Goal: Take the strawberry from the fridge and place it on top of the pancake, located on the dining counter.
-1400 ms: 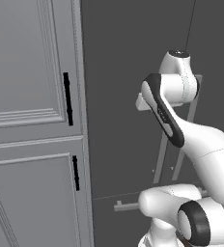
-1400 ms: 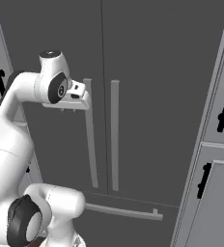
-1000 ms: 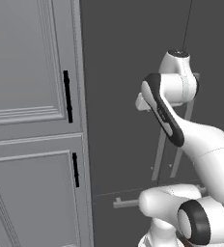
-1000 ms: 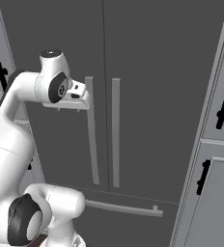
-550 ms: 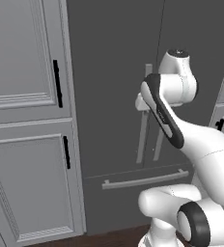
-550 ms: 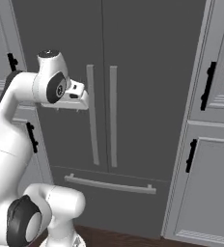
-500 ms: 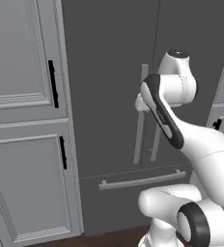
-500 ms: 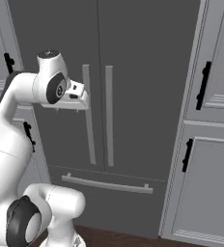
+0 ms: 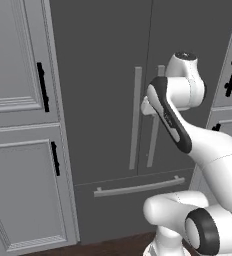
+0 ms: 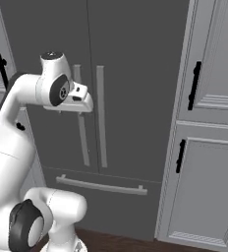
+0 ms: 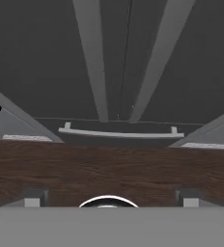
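Fridge (image 9: 103, 85) dead ahead, tall and dark grey, and both of its upper doors are shut tight, the seam between them running straight down the middle. Two long grey bar handles (image 10: 89, 115) stand upright either side of that seam, close together. Below them the drawer front is closed as well, with its own horizontal bar handle (image 9: 138, 187) across it. Nothing of the inside is on show, so I cannot tell what sits on the shelves, and the strawberry is somewhere I cannot see from this spot.

Light grey panelled cabinets (image 9: 18, 150) flank the appliance on both sides, every door closed, each with a short black handle (image 10: 194, 83).

Arm is raised in front of the right-hand door area, elbow bent, the hand up at about handle height. From the hand view, the gripper (image 11: 107, 198) looks down along the fridge front, its two fingertips (image 11: 33, 198) sitting far apart at the bottom edge, jaws spread wide with nothing between them. Beyond the tips lies dark wooden floor (image 11: 109, 169), then the drawer handle, then the twin door handles rising away. The hand is clear of the handles, not touching them
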